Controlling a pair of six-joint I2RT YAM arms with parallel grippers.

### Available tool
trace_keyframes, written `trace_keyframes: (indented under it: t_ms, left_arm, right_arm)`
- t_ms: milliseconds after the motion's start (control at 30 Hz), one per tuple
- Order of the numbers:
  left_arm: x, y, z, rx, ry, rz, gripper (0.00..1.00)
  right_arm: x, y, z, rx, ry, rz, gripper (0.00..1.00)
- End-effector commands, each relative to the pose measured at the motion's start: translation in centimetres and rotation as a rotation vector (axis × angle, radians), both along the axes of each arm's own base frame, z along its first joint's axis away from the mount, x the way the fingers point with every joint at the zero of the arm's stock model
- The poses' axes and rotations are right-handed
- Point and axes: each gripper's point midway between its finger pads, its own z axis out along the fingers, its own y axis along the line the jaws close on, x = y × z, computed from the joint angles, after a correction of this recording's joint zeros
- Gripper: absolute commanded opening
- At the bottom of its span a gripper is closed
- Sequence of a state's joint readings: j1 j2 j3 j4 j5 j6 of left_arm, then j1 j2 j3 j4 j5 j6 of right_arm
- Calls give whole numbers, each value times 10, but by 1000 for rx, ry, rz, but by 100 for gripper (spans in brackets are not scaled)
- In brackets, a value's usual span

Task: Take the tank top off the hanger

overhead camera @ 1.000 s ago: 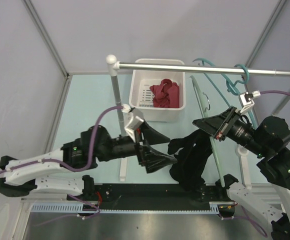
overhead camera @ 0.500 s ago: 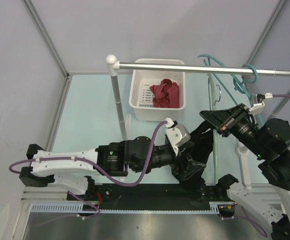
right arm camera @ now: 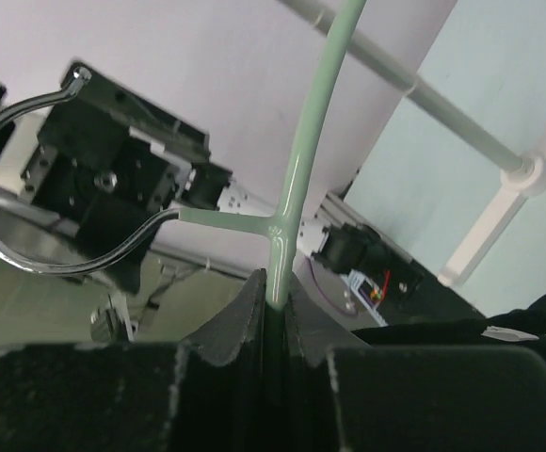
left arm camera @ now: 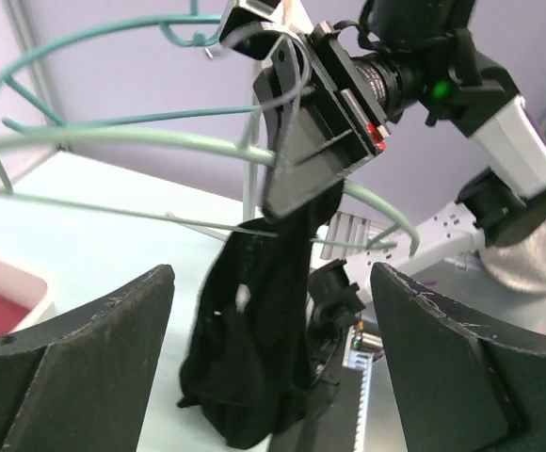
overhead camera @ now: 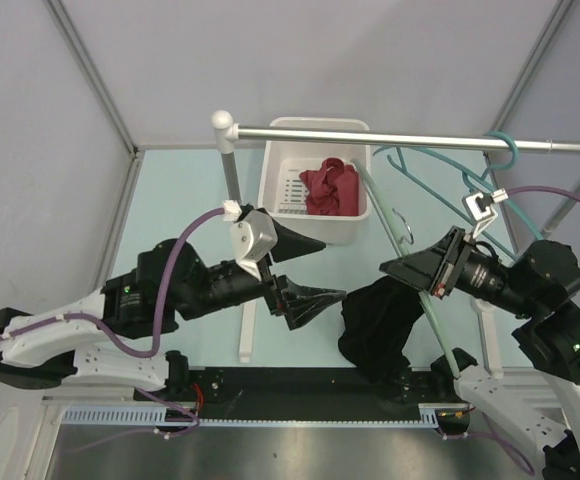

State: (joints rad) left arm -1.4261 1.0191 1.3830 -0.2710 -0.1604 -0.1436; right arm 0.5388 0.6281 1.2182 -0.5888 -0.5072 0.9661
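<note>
The black tank top (overhead camera: 378,322) hangs bunched from the lower part of a pale green hanger (overhead camera: 395,225), down to the table's near edge. My right gripper (overhead camera: 402,270) is shut on the hanger's arm, just above the cloth. The right wrist view shows its fingers clamped on the green bar (right arm camera: 297,179) below the metal hook (right arm camera: 28,179). My left gripper (overhead camera: 322,270) is open and empty, just left of the tank top and apart from it. In the left wrist view the tank top (left arm camera: 254,339) hangs between and beyond the open fingers (left arm camera: 75,367).
A white basket (overhead camera: 280,185) holding red cloth (overhead camera: 330,187) stands behind the left gripper. A rack rail (overhead camera: 370,135) crosses the back on a post (overhead camera: 232,185), with teal hangers (overhead camera: 490,150) hanging at its right end. A black rail (overhead camera: 300,385) runs along the near edge.
My left gripper had reached into the tank top and has now drawn back left, open and empty. My right gripper has tilted the hanger leftward; the tank top still hangs from it.
</note>
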Motion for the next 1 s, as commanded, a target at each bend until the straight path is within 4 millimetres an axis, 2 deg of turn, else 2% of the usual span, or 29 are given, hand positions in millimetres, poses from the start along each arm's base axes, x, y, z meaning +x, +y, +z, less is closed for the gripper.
trace_keyframes:
  t_ms: [0,33,233,300,400,500,567,633,733,867,967]
  left_arm:
    - [-11,0,-2,96,-186,-113,91]
    - [-17,0,8,87,-217,-144,92]
    - [-21,-15,13,164,-389,-222,98]
    - [-20,-20,11,185,-462,-236,98]
    - [-19,-37,-7,255,-532,-279,99]
    - [-9,-50,-22,330,-570,-265,98]
    - [8,-60,-32,387,-570,-195,97]
    - [21,-64,-32,410,-570,-128,96]
    - [26,-71,-39,427,-571,-112,91]
    - [36,-67,-43,455,-570,-55,58]
    - [39,-59,-44,465,-570,-45,46]
  right_arm:
    - [-51,-5,9,-55,-144,201,1]
    - [-58,-5,4,-68,-127,233,1]
    - [-96,-11,0,-83,-154,390,1]
    - [-106,-14,-3,-96,-170,427,2]
    - [-115,-17,-1,-93,-197,461,2]
    - [-121,-17,4,-70,-228,492,2]
    - [-124,-17,5,-59,-240,513,2]
    - [-123,-16,5,-55,-245,522,2]
    - [-123,-15,2,-58,-251,539,2]
    - [-121,-11,3,-53,-280,568,4]
    - [-111,-7,-1,-76,-296,559,7]
